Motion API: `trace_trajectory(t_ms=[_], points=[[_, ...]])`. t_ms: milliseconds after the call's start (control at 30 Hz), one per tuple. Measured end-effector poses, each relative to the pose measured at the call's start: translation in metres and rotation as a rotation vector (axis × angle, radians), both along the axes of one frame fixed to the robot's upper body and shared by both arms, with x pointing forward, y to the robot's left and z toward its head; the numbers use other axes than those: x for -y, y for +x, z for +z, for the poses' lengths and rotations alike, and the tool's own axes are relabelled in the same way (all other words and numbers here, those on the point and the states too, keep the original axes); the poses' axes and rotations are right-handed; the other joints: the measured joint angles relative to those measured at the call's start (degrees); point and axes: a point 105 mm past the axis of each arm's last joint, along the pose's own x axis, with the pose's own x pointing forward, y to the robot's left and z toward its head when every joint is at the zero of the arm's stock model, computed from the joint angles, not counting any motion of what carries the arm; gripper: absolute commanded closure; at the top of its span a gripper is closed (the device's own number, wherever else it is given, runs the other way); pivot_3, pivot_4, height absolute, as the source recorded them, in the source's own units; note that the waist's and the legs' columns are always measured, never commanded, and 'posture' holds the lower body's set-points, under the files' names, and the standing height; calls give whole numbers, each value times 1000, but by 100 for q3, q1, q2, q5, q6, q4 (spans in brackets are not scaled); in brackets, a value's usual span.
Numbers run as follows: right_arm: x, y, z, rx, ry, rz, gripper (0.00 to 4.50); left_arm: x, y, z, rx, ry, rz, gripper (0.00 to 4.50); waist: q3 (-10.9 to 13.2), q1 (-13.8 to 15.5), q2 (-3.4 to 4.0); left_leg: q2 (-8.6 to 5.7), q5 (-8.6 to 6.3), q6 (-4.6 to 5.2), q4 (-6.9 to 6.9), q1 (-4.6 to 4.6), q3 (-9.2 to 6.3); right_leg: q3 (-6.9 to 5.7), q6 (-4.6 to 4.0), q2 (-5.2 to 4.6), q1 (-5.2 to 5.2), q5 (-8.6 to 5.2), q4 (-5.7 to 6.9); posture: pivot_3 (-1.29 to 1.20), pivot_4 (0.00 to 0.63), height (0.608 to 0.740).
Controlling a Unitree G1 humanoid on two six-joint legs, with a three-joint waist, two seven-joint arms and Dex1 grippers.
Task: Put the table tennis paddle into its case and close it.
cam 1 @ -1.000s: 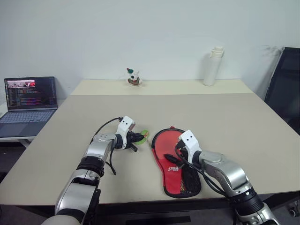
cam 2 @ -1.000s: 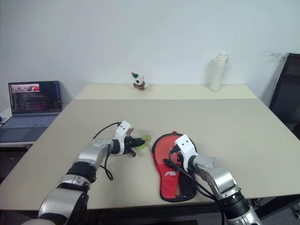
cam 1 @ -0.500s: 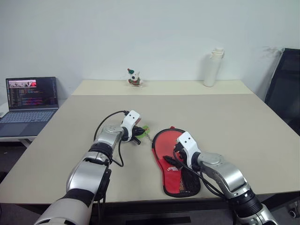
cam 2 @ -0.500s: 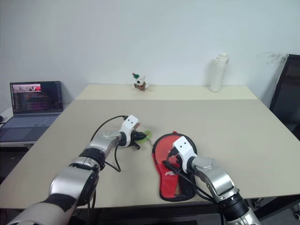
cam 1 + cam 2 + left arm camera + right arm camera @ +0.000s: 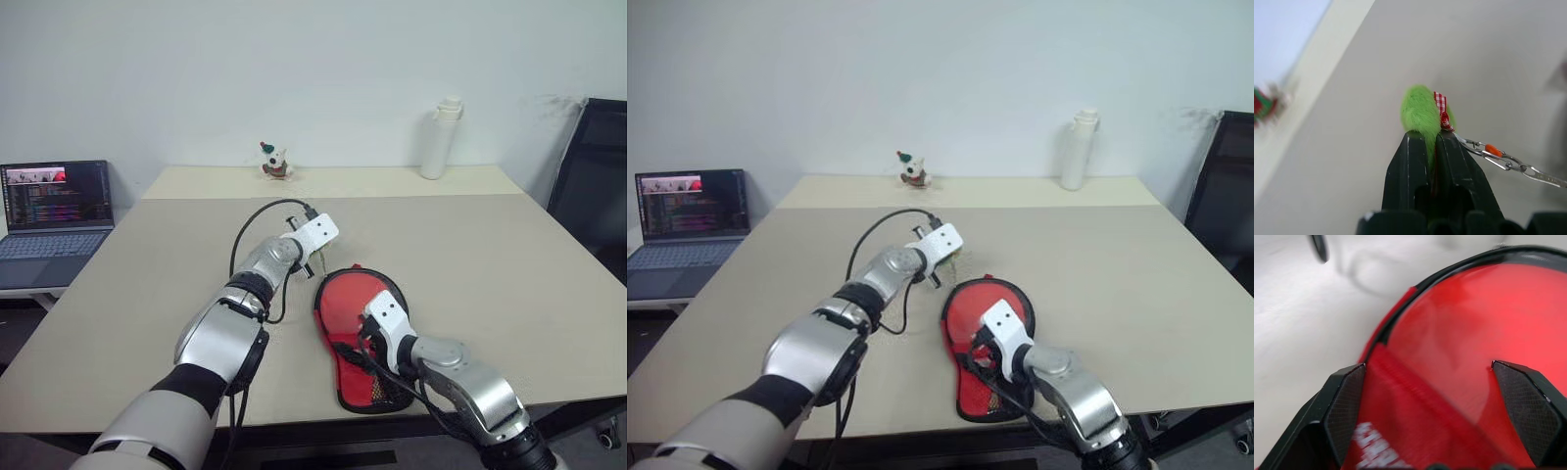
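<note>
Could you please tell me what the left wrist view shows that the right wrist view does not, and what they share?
The left wrist view shows the left hand shut on a fuzzy green ball with a checked red ribbon and a metal clasp chain. The right wrist view shows the right hand, fingers wide apart, over the red side of the case with its white logo. Both share the pale table.

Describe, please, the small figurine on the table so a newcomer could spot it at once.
Look to the far edge of the table, by the wall. Left of the tall white bottle stands the figurine: tiny, white with red and green, unlike the plain bottle.
</note>
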Motion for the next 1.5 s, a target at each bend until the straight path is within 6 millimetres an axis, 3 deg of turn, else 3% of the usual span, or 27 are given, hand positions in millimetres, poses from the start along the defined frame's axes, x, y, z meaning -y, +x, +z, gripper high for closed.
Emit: trace_trajectory(t_ms=[100, 233, 567, 800, 1100, 1233, 1500], points=[[-1, -6, -1, -7, 7, -3, 0, 8, -1, 1, 58, 108, -50, 4492, 0, 4, 0, 0, 0, 0, 0, 0, 1, -1, 0, 0, 2, 0, 0, 0, 150, 740], [1, -16, -2, -12, 15, -21, 0, 43, -6, 6, 190, 302, -206, 4492, -5, 39, -7, 0, -1, -1, 0, -9, 1, -4, 1, -6, 2, -1, -11, 0, 150, 740], [2, -35, -2, -26, 27, -50, 0, 101, -22, 16, 350, 444, -414, 4492, -5, 62, -7, 1, -4, -2, -5, -36, -6, -26, 2, -9, 2, 0, -54, 0, 150, 740], [2, -36, -1, -28, 28, -67, 0, 125, -34, 12, 383, 464, -503, 4492, -5, 78, -8, 0, -12, 2, -6, -41, -7, -27, 3, -8, 3, -1, -66, 0, 150, 740], [2, -36, -2, -27, 29, -80, 0, 138, -45, 4, 306, 429, -590, 4492, -6, 92, -7, 0, -12, 2, -5, -39, -7, -28, 2, -8, 5, -1, -65, 0, 150, 740], [1, -35, -2, -30, 31, -80, 0, 142, -50, 2, 236, 369, -618, 3244, -10, 91, -9, 0, -11, 3, -2, -34, -6, -28, 2, -6, 8, 0, -61, 0, 150, 740], [-3, -32, -3, -37, 23, -57, 0, 150, -54, 8, 206, 243, -625, 310, -35, 46, -5, 1, -11, 3, -1, -25, -4, -24, 3, -2, 11, 1, -52, 0, 150, 740]])
